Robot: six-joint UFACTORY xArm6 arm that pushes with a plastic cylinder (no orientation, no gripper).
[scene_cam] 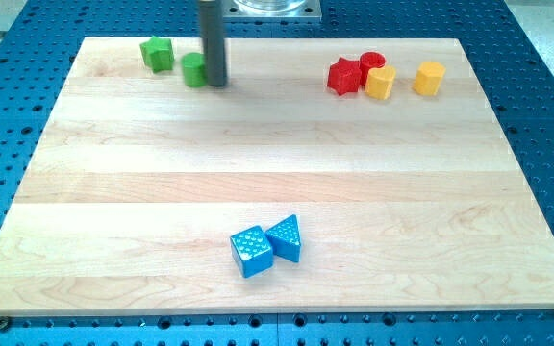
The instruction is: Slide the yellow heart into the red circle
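The yellow heart (381, 83) lies near the board's top right, touching the lower right side of the red circle (371, 62). A red star (344, 76) sits against the circle's left side. My tip (215, 82) stands far to the left of them, near the top edge, right next to the right side of a green circle (194, 70). The rod rises straight out of the view's top.
A second yellow block (429, 78), pentagon-like, lies right of the heart. A green star (157, 53) sits at the top left. A blue cube (251, 252) and a blue triangle (286, 237) touch each other near the bottom centre of the wooden board (277, 173).
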